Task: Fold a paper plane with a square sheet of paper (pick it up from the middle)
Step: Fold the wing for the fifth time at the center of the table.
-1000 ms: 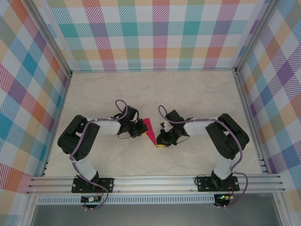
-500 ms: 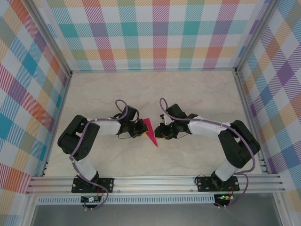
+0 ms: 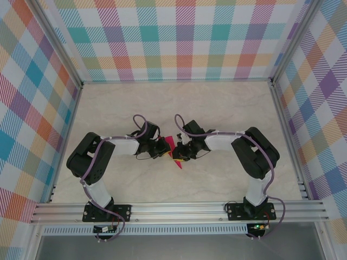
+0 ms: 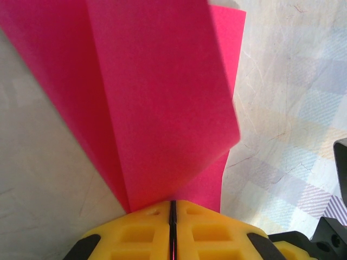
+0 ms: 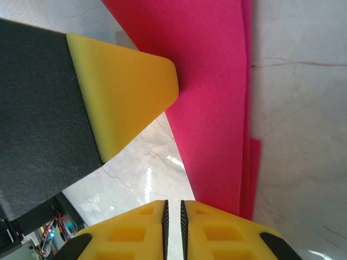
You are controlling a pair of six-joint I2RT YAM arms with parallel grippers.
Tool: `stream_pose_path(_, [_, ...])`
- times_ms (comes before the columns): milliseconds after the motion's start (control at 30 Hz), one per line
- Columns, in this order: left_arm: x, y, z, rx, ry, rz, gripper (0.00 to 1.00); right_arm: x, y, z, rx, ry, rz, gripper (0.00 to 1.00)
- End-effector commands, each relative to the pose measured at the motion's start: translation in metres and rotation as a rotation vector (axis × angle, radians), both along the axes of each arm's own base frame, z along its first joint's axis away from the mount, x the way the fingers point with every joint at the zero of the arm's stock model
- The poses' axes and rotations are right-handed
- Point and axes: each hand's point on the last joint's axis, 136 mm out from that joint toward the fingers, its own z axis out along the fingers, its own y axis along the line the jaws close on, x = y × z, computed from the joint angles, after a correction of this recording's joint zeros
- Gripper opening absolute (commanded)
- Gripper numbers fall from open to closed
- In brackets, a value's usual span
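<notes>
Two grippers meet at the half-folded magenta paper plane, midway across the table. The left gripper pinches its left side tight. The right gripper, nearly closed, sits at a flap, hold unclear. Wing folding seems under way; next likely needs pressing that flap flat.

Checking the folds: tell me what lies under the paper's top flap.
Under the top flap more pink layers show, with the table beneath; inner creases are covered.

The paper plane sits on the table between the left gripper and the right gripper.
</notes>
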Motion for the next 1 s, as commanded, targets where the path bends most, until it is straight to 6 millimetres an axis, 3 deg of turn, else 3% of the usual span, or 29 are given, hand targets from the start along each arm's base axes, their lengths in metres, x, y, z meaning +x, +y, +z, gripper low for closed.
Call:
stream_pose_path(0, [-0.021,0.017,-0.035,0.108,0.103,0.012,0.1,-0.008,0.004,-0.005,0.024,0.028,0.028,0.16])
stream_pose_path(267, [-0.022,0.019,-0.037,0.116,0.108,0.015,0.1,-0.021,-0.005,-0.022,-0.011,0.081,0.037,0.16])
stream_pose_path(967, [-0.024,0.027,-0.044,0.168,0.132,0.033,0.09,-0.068,-0.039,-0.031,-0.082,0.16,0.077,0.13])
